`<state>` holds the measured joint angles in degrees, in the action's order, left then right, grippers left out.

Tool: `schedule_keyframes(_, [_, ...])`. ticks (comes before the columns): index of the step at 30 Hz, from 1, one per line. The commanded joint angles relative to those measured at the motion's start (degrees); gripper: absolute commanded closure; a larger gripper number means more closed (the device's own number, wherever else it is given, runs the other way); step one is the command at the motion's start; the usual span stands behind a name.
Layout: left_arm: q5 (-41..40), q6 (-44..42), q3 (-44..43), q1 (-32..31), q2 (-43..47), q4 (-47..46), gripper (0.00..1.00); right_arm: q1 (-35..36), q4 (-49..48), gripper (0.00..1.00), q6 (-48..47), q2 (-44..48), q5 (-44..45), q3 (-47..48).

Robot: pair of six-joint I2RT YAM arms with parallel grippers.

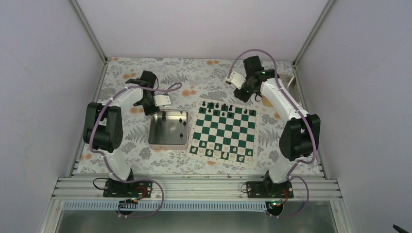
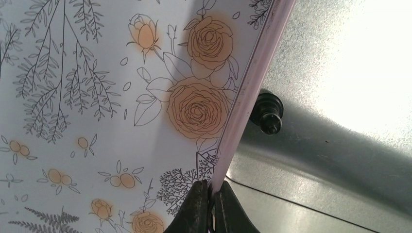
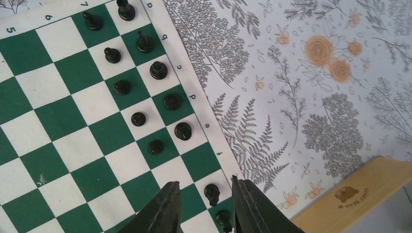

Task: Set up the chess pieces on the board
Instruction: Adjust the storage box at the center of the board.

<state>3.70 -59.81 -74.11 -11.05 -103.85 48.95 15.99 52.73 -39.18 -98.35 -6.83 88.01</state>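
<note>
Chess pieces (image 3: 171,101), small and black, stand in two rows along the far edge of the board (image 1: 221,133), most of them on their own squares; a few more lie off the board in the metal tray (image 1: 167,144) just left of it; pale pieces (image 1: 221,153) line the board's near edge.

Over the board's far right corner hangs the right end effector (image 3: 204,182), its fingers (image 3: 167,206) spread apart with one black piece (image 3: 212,193) standing between them, touched by neither; another black piece (image 3: 223,219) sits just nearer the camera, partly hidden.

Left of the board, the left end effector (image 2: 210,187) is at the tray's far left rim, its fingers closed on it; a single black piece (image 2: 266,112) rests against the inside of the tray wall just beyond them.

A pale wooden box (image 3: 359,194) lies on the flower-printed counter (image 1: 214,73) to the right of the board's far corner.
</note>
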Motion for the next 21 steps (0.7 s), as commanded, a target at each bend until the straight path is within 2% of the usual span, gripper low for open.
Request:
schedule_keyframes(1, [-5.64,4.48,3.41,1.22,-2.06,3.12,0.98,1.26,0.06,0.70,0.21,-1.21,-0.49,2.23])
schedule_keyframes(5, [-5.67,3.61,4.94,2.20,-0.41,3.06,0.98,1.72,-0.33,0.70,0.31,-1.40,-0.73,2.01])
schedule_keyframes(12, [-5.57,-3.08,8.77,2.47,4.56,1.34,0.98,1.71,-0.51,0.70,0.18,-1.16,-0.64,2.15])
schedule_keyframes(15, [-8.19,-0.46,7.09,3.08,3.07,2.53,0.98,1.73,-0.37,0.70,0.26,-1.10,-0.56,2.38])
schedule_keyframes(21, [-7.94,3.18,4.98,6.52,0.24,5.94,0.98,2.35,0.08,0.70,0.50,-1.20,-0.08,3.33])
